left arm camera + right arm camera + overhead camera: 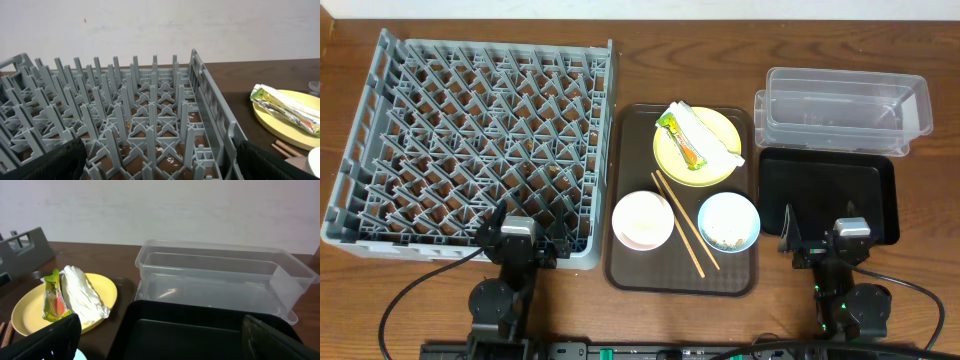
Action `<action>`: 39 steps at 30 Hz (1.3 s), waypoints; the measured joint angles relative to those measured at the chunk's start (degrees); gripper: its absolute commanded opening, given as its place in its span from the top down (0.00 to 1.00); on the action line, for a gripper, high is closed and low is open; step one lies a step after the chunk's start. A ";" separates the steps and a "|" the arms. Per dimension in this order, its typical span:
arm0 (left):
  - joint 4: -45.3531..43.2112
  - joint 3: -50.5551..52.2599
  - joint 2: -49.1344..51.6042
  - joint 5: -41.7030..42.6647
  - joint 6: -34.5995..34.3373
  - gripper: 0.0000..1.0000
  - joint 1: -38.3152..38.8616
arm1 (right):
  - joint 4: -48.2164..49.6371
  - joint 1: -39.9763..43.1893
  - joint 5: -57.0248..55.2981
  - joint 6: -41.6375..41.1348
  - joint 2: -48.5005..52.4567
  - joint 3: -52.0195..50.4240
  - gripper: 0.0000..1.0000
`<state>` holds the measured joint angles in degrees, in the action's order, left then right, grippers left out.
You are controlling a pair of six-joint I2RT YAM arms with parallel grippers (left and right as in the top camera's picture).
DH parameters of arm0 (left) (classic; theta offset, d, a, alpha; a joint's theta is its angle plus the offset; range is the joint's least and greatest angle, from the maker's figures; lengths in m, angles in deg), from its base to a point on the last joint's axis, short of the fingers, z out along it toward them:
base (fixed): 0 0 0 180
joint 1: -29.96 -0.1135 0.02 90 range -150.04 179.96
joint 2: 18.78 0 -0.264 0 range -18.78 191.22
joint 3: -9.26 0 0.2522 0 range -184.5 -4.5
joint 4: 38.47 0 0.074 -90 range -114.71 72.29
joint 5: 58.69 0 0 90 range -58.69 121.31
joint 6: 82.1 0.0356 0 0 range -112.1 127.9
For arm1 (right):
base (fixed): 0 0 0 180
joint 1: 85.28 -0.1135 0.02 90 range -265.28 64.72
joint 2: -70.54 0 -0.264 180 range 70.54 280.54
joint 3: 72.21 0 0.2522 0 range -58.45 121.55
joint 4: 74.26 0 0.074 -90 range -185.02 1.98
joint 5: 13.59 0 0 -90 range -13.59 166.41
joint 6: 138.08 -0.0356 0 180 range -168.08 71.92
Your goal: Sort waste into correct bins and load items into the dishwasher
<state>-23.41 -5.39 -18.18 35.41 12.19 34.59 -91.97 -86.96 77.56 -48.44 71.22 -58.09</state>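
Note:
The grey dish rack (470, 140) fills the left. On a brown serving tray (630, 150) sit a yellow plate (723, 127) holding a white napkin (712, 137) and a green-and-orange wrapper (681, 141), a whitish bowl (642, 220), a light blue bowl (728, 215) with crumbs (725, 238), and two chopsticks (685, 225). The clear tub (840, 105) and black tray (830, 190) stand at the right. My left gripper (160, 160) is open and empty at the rack's near edge. My right gripper (160, 335) is open and empty over the black tray's near edge. The small white cup is out of view.
Small white bits (170, 160) lie under the rack's pegs near my left gripper. In the right wrist view the plate (30, 315) is to the left of the black tray (190, 330), and the tub (215, 275) is behind it. A pale wall stands behind the table.

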 measured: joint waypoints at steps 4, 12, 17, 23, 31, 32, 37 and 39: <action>0.00 0.00 0.00 0.00 0.00 0.02 0.00 | -0.02 0.00 0.00 0.00 0.00 0.00 0.01; 0.00 0.00 0.00 0.00 0.00 0.02 0.00 | 0.00 0.00 -0.02 0.02 0.00 0.00 0.01; -0.02 0.00 0.00 0.00 0.00 0.02 0.00 | 0.00 0.00 0.00 0.00 0.00 0.00 0.01; 0.09 -0.02 0.00 -0.02 -0.04 0.02 0.00 | 0.00 0.00 -0.33 -0.28 0.00 0.00 0.01; 2.21 -1.31 2.47 -0.20 -1.51 0.02 0.00 | -0.20 0.00 -1.62 -2.89 0.07 0.07 0.01; 2.82 -1.73 3.67 -0.20 -1.57 0.02 0.00 | -0.57 0.00 -1.73 -3.04 0.33 0.24 0.01; 4.61 -5.97 11.10 -0.20 -1.97 0.02 0.00 | -2.67 0.00 -2.21 -3.41 4.59 3.45 0.01; 5.90 -9.60 15.10 -0.20 -1.99 0.02 0.00 | -2.71 0.00 -2.23 -3.52 7.80 5.77 0.01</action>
<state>-17.51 -14.98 -3.08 35.21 10.21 34.59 -94.68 -86.96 75.33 -51.96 79.03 -52.32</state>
